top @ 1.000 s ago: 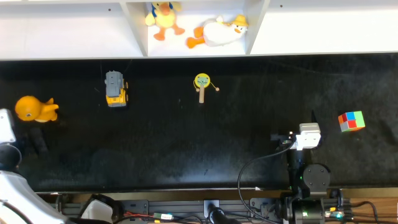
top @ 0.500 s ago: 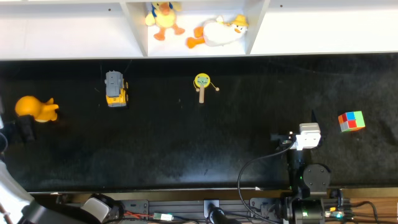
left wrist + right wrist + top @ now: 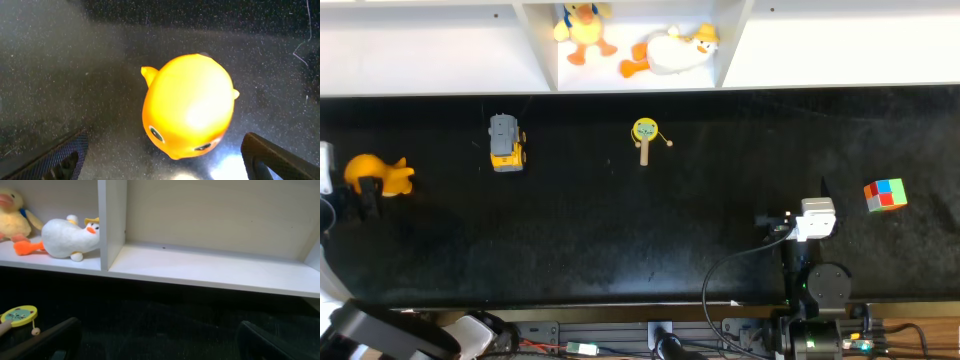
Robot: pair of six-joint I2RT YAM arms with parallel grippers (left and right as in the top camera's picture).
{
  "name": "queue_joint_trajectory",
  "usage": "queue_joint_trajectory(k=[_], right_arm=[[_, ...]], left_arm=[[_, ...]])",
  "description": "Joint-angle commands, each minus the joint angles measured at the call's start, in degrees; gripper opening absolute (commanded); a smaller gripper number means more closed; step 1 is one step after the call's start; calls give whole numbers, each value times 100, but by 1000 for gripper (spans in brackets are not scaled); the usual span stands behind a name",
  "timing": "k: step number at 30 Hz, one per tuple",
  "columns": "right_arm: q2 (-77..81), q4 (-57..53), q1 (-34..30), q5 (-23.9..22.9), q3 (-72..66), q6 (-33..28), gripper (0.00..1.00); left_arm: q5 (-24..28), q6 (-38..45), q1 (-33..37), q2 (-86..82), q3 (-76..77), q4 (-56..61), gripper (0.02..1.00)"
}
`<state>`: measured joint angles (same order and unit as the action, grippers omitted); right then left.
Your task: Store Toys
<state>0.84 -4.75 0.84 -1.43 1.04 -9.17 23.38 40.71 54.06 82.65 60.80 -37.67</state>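
An orange round toy animal [image 3: 378, 175] sits at the table's far left. My left gripper [image 3: 162, 150] hangs open right over it, one finger [image 3: 57, 159] on each side of the toy [image 3: 189, 111] and neither touching it. A grey-and-yellow toy truck [image 3: 505, 142], a yellow-green rattle [image 3: 645, 135] and a coloured cube [image 3: 885, 194] lie on the black mat. In the white shelf's middle bay rest a yellow plush duck [image 3: 583, 30] and a white plush duck [image 3: 672, 50]. My right gripper [image 3: 155, 347] is open and empty low at the right, facing the shelf.
The white shelf [image 3: 820, 60] runs along the back edge; its right bay [image 3: 210, 267] holds nothing. A black cable [image 3: 720, 275] loops beside the right arm's base [image 3: 810, 290]. The mat's middle has free room.
My left gripper has moved up from the near left edge to sit over the orange toy. The right arm and the toys have stayed put.
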Motion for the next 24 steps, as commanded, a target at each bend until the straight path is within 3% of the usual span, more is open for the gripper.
queue_joint_trajectory(k=[1,24], right_arm=[[-59,28,-11,35,-76,39,996],[-59,28,-11,35,-76,39,996]], left_arm=[[87,153,-22,177,199,-24,998],[-398,278,-420,258,199,-142,998]])
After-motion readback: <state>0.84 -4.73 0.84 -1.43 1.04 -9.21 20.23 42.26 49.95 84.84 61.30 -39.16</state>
